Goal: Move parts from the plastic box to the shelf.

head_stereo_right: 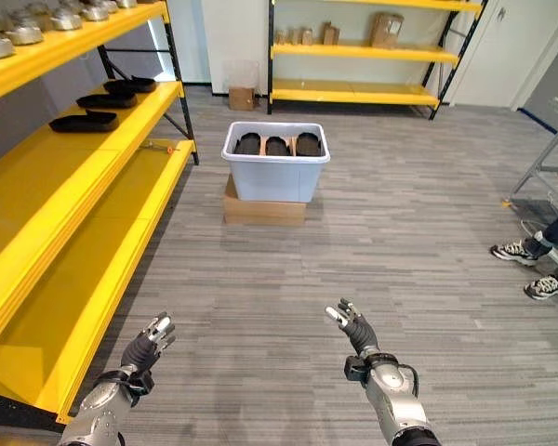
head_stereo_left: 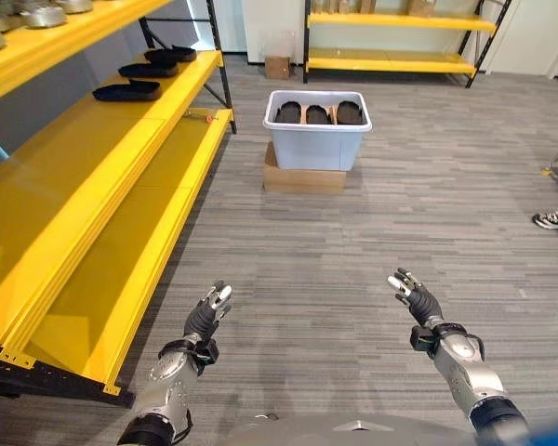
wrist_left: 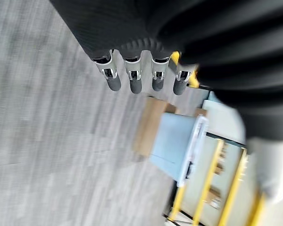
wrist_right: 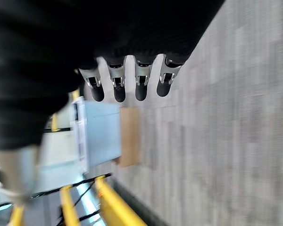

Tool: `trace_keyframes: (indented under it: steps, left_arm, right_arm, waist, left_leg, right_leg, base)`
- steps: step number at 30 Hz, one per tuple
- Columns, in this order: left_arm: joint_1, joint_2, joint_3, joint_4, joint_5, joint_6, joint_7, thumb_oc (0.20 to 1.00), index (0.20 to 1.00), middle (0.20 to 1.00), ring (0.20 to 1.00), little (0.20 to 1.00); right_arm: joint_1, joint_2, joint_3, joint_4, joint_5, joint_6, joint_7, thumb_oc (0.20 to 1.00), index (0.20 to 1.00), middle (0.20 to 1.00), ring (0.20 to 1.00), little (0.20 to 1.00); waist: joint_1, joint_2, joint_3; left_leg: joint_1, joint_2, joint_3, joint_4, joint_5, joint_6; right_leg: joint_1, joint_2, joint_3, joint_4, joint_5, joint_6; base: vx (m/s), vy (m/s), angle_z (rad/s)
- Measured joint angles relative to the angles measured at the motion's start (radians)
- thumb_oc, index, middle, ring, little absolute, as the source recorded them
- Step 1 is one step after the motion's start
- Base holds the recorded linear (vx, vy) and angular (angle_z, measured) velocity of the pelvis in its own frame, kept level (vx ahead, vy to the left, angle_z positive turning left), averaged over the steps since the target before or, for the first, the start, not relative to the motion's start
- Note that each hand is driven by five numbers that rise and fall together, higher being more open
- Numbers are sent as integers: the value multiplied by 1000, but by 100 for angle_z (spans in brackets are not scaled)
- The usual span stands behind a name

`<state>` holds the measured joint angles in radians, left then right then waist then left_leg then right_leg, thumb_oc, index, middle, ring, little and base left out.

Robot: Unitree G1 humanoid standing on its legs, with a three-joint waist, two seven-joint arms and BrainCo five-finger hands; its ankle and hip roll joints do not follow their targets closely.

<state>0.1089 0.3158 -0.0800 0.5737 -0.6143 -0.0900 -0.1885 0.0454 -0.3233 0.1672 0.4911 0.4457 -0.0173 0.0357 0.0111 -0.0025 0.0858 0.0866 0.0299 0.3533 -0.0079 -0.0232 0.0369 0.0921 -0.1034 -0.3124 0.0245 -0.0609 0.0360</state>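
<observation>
Left eye view looks down a room with grey striped flooring. A pale blue-white plastic box (head_stereo_left: 316,130) sits on a flat brown cardboard box (head_stereo_left: 303,179), well ahead of the robot near the middle of the floor. Inside the plastic box, three dark rounded parts (head_stereo_left: 319,114) stand side by side in a row, filling its width. Along the robot's left runs a yellow metal shelf unit on a black frame (head_stereo_left: 93,195). Three more flat dark parts (head_stereo_left: 127,90) lie in a line on its middle level, towards the far end. Silvery metal pieces (head_stereo_right: 19,30) rest on the top level. A second yellow shelf unit (head_stereo_right: 363,56) stands against the far wall, holding small brown boxes. The left hand (head_stereo_left: 207,314) and right hand (head_stereo_left: 415,297) are both raised over the bare floor, well apart, fingers straight and relaxed, holding nothing. A person's shoes (head_stereo_right: 525,269) show at the right edge.
</observation>
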Motion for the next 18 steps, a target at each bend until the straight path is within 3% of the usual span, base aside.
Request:
trace_keyframes:
  steps: [3,9,18]
  left_arm:
    - [-1,6,1,0,24,0,-2,1000,1000,1000,1000,1000]
    - [-7,7,4,-10,-5,1,-3,1000,1000,1000,1000,1000]
    - [-5,6,4,-14,-5,5,-7,1000,1000,1000,1000,1000]
  right_arm:
    - [7,-10,2,3,2,15,3,1000,1000,1000,1000,1000]
    - [-19,-10,1,3,2,22,0,1000,1000,1000,1000,1000]
    - [-18,-9,2,2,-2,22,3,1000,1000,1000,1000,1000]
  waist:
    - [1,24,19]
    - [6,-5,39]
    - [6,0,59]
  left_leg:
    - [2,-8,1,-8,3,4]
    - [40,-10,-3,-29,3,4]
    - [55,-14,-4,-48,3,2]
  right_leg:
    - [30,3,-4,-50,23,1]
    - [75,10,-6,-83,23,3]
    - [91,13,-6,-110,42,11]
  base:
    - [0,0,0]
    - [0,0,0]
    - [0,0,0]
